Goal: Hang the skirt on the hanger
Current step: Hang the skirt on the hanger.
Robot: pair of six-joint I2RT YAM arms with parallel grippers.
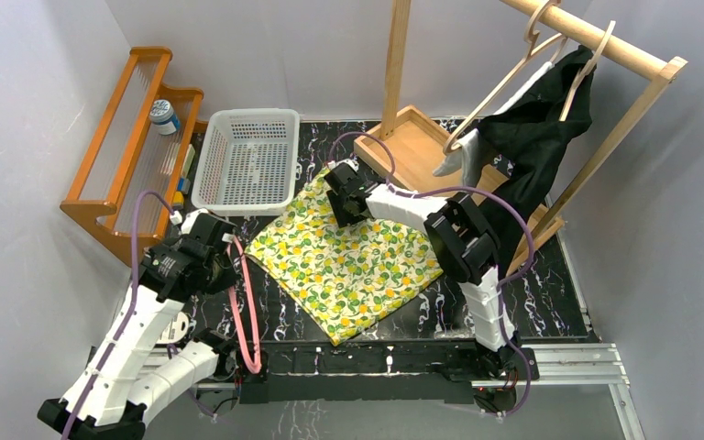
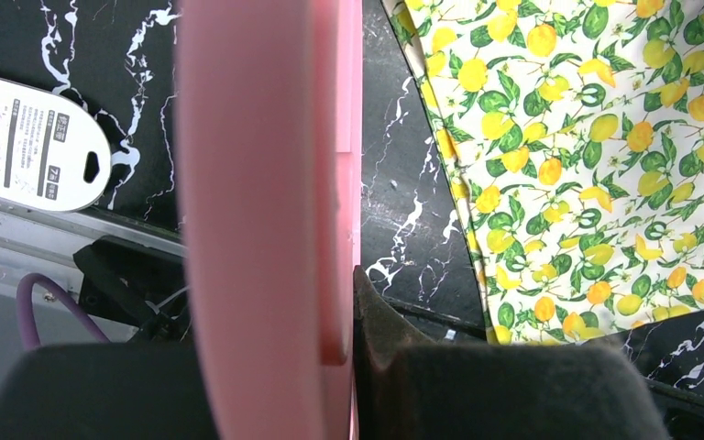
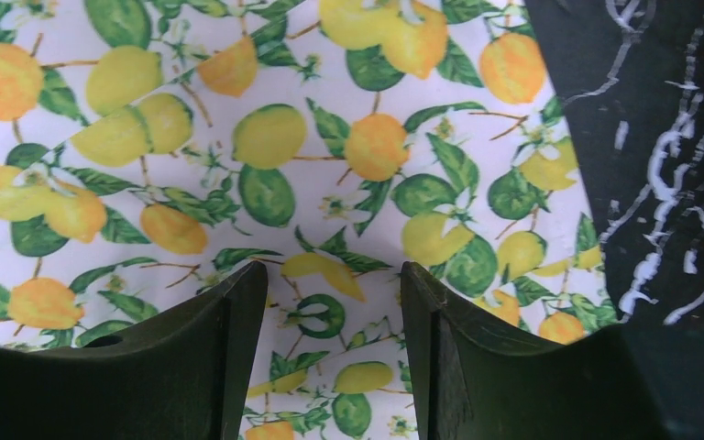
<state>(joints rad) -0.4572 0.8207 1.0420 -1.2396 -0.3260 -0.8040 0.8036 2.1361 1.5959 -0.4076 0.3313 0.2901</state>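
We have the skirt (image 1: 348, 266), lemon print, lying flat on the black marbled surface (image 1: 550, 293). It's on no hanger.

- Well left of the skirt: wooden rack (image 1: 110, 174) against the wall.
- Just beside the skirt's far-left edge: white basket (image 1: 246, 160).
- Left of the skirt, off the fabric: left tool (image 2: 284, 385) clamped on the pink hanger (image 2: 266, 183). The plastic fills the gap between its fingers, and the hanger's loop hangs toward the near edge.
- Left of the skirt, past the hanger: white card (image 2: 27, 137) flat on the surface.
- Over the skirt's far corner: right tool (image 3: 333, 357), fingers apart, nothing between them. We only see print below the gap and can't tell whether the tips touch the cloth.
- Right of and beyond the skirt: wooden stand (image 1: 417, 147), with a black garment (image 1: 541, 147) hung from its rail.
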